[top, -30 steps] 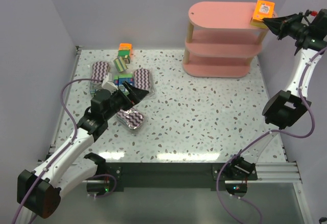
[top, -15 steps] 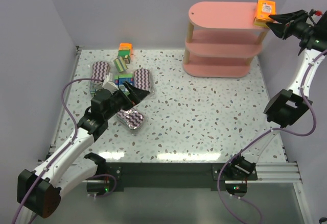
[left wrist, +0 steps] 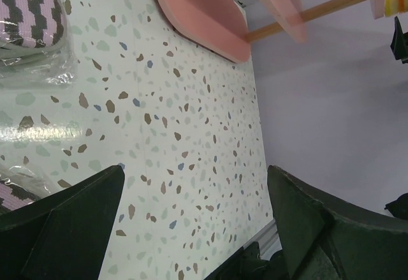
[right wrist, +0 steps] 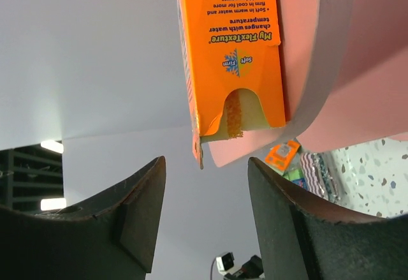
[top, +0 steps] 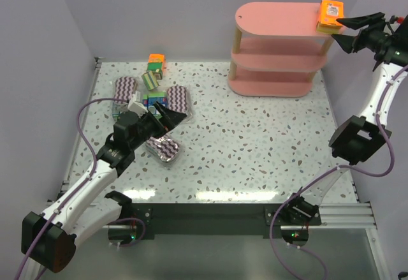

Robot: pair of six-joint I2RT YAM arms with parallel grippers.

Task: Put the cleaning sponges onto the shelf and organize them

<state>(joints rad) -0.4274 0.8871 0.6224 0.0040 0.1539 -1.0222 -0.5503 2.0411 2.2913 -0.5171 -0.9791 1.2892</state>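
- Nearest us, the left gripper (top: 168, 115) hangs over the heap of packs on the left of the worktop (top: 268, 140). Its jaws are spread wide with nothing between them.
- A zigzag pack (top: 163, 147) in clear wrap lies just on the near side of it. Two more zigzag packs (top: 180, 99), some blue-green boxes (top: 153, 97) and a small orange pack (top: 155, 58) trail away behind.
- We judge the next pick falls to this arm: single out one pack, come down around it and close, minding the slippery wrap.
- The worktop is a glossy speckled sheet, with glare near its front edge.
- Farther off stands the pink shelf (top: 280, 18). One orange box (top: 330, 13) lies at the right end of its top board, overhanging the edge.
- The right gripper (top: 340, 27) sits just beside that box with its jaws apart, gripping nothing. We take this as the close of a placing step.
- That arm's next move calls for drawing clear without brushing the overhanging box, or nudging it further onto the board.
- Plain lilac walls close the far side and both flanks.
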